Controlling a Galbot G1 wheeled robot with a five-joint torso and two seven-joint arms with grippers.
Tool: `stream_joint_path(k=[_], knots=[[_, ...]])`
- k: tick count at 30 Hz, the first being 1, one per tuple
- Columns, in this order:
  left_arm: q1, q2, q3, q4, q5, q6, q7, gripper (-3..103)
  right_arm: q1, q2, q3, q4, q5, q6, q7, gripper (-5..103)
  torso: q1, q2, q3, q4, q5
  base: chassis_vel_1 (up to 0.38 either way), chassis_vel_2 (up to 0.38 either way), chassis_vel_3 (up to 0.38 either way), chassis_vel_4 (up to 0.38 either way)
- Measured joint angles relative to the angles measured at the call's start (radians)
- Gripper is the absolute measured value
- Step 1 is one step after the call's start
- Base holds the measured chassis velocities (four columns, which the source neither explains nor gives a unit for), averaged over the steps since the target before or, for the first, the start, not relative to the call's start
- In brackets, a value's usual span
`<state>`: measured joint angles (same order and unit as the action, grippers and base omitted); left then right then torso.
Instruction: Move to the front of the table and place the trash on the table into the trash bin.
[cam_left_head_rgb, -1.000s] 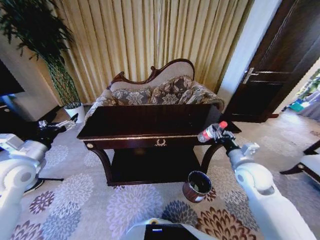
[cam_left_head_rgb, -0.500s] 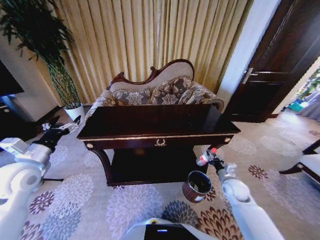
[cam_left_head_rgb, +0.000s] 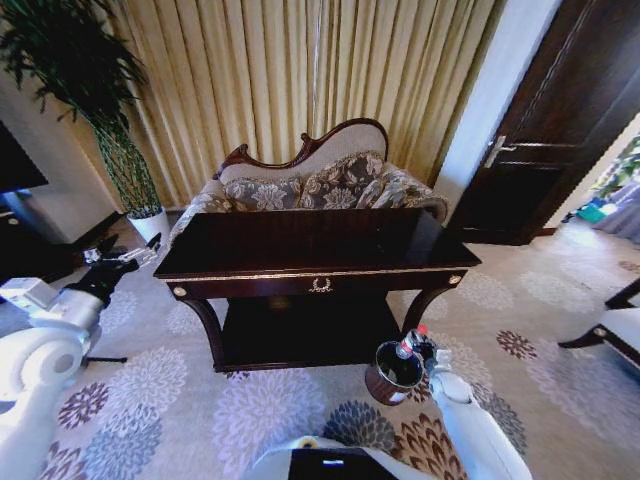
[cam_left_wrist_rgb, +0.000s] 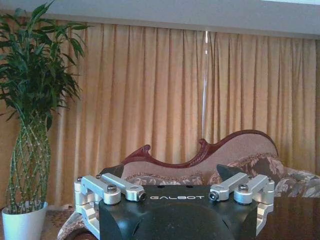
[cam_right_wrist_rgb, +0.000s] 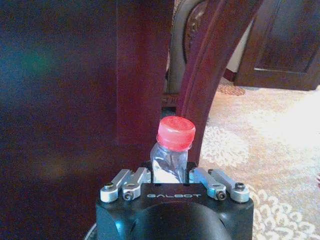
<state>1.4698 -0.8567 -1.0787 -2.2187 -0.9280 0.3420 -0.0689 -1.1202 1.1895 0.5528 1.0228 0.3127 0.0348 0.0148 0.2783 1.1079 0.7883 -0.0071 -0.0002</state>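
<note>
While our left hand idles apart, fingers open, right hand clamps clear plastic red-capped bottle, tilted cap-up over round reddish-brown bin.

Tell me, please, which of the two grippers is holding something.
The right gripper, low beside the trash bin, has its jaws shut on the red-capped bottle. The left gripper hangs left of the table, jaws open.
</note>
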Motion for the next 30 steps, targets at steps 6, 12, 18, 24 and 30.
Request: stream_joint_path(k=[6,12,18,24,30], knots=[[0.000,0.000,0.003,0.000,0.001,0.004,-0.003,100,0.022,-0.003,-0.032,-0.069,0.002,0.030,0.022,28,0.000,0.000,0.000,-0.0001,0.0002,0.000,0.000,0.000,0.000],[0.005,-0.004,0.006,0.001,0.001,0.004,-0.003,100,0.015,-0.005,-0.033,-0.055,0.003,0.025,0.027,35,0.000,0.000,0.000,0.0000,0.0001,0.000,0.000,0.000,0.000],[0.007,-0.003,0.018,0.002,0.023,-0.003,-0.001,100,-0.011,-0.009,-0.022,-0.008,0.003,-0.019,0.027,56,0.000,0.000,0.000,-0.0002,0.0001,0.000,0.000,0.000,0.000],[0.005,0.002,0.023,0.001,0.030,-0.005,0.000,100,-0.023,-0.009,-0.007,0.011,0.006,-0.025,0.027,78,0.000,0.000,0.000,-0.0001,0.0001,0.000,0.000,0.000,0.000],[0.003,0.004,0.028,0.000,0.030,-0.005,0.000,100,-0.037,-0.012,0.004,0.049,0.015,-0.048,0.027,97,0.000,0.000,0.000,-0.0001,0.0001,0.000,0.000,0.000,0.000]])
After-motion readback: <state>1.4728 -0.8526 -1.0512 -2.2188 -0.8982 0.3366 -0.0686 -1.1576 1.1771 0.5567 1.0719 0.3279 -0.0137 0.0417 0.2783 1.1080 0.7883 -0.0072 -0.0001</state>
